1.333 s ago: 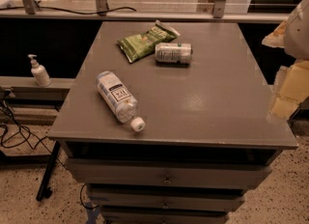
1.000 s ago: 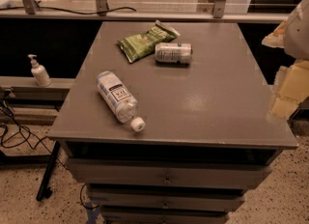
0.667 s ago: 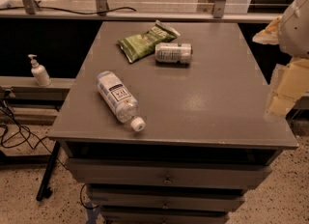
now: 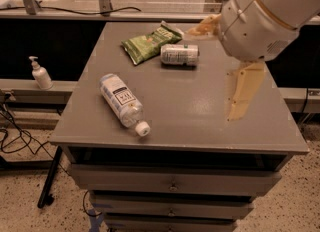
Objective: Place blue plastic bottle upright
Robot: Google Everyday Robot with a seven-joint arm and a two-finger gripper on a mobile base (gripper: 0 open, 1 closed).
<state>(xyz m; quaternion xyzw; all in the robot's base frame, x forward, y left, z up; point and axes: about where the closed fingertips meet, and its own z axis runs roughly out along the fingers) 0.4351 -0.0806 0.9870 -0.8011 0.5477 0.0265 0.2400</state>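
The blue plastic bottle [image 4: 121, 102] lies on its side on the grey cabinet top [image 4: 190, 106], near the front left, with its white cap pointing to the front edge. My gripper [image 4: 216, 72] hangs over the right half of the top, well to the right of the bottle and apart from it. Its two tan fingers [image 4: 245, 90] are spread wide and hold nothing. The white arm housing [image 4: 265, 11] fills the upper right corner.
A silver-and-green can [image 4: 179, 54] lies on its side at the back of the top, next to a green snack bag [image 4: 150, 41]. A white pump-dispenser bottle [image 4: 40, 73] stands on a low ledge to the left. Cables lie on the floor at the left.
My arm has swung in from the right edge to over the right half of the cabinet top. The bottle, can and bag have not moved.
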